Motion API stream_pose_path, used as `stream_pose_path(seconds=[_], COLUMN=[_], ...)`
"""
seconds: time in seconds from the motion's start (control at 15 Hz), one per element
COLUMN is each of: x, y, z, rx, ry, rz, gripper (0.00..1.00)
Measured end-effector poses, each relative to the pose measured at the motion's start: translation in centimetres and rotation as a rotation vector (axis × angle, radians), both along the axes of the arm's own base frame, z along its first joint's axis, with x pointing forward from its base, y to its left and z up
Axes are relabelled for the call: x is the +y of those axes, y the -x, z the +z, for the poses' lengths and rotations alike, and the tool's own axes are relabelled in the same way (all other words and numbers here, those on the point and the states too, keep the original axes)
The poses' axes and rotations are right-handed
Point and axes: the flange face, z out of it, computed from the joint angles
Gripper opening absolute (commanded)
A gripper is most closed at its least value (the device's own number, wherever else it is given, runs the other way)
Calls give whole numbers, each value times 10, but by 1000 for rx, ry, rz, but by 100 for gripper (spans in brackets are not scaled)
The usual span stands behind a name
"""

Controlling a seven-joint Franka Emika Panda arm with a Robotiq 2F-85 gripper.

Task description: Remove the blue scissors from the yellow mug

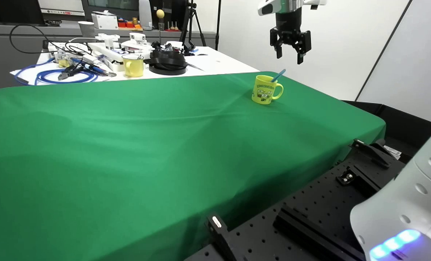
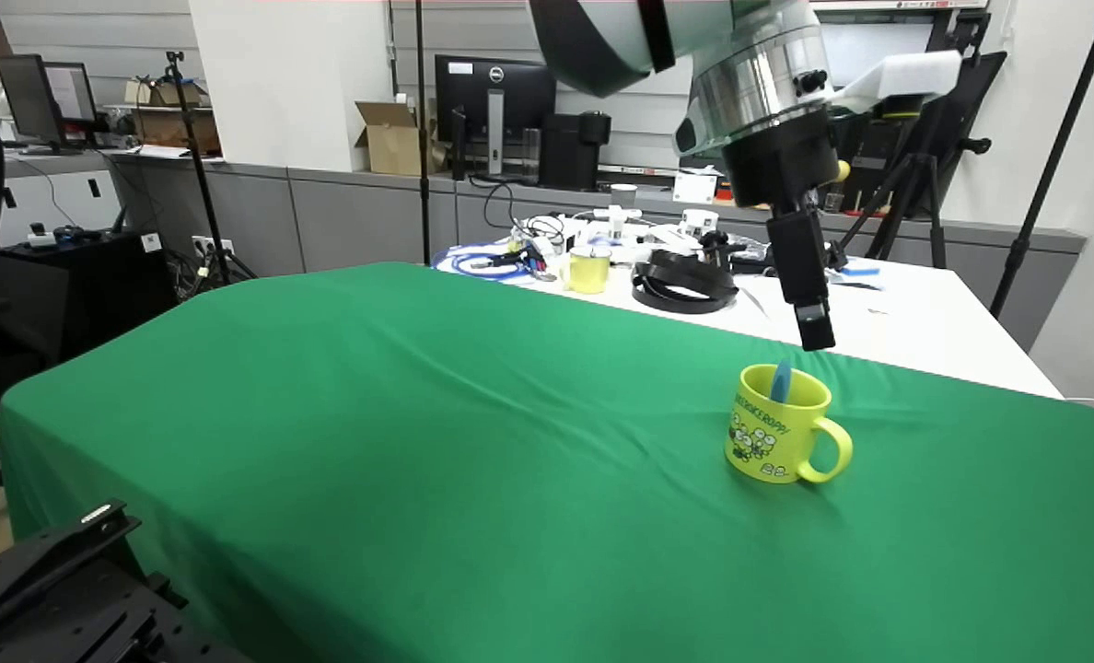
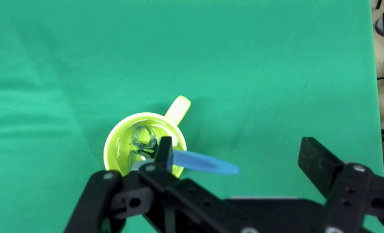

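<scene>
Pincer noted above the yellow mug, empty, its fingers parted wide and clear of the mug in both exterior views. The blue scissors stand in that mug, what look like the handle loops down inside it, the pointed blue end projecting past its rim. Governing relation: the scissors lie below the pincer, their long axis tilted from inside the mug up over the rim. In the wrist view that axis runs nearly along the line joining the fingers, not across it; the blue tip shows between them, while one finger overlaps the mug. I judge that the gap wants centring on the protruding end before any descent, and perhaps a turn of the wrist; otherwise a finger could strike the rim or push the scissors deeper. Arm: a single one, reaching over the worktop, wrist higher than the mug, fingers pointing down toward it, somewhat slanted in an exterior view. Finding: alignment, in my judgement; removal not yet begun
</scene>
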Motion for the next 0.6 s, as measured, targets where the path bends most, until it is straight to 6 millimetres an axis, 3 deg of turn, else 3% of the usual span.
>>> stream_pose_path(seconds=[0.6], x=[-10], y=[14], z=[-14], rx=[13], ry=[-32], rz=[74], gripper=[100])
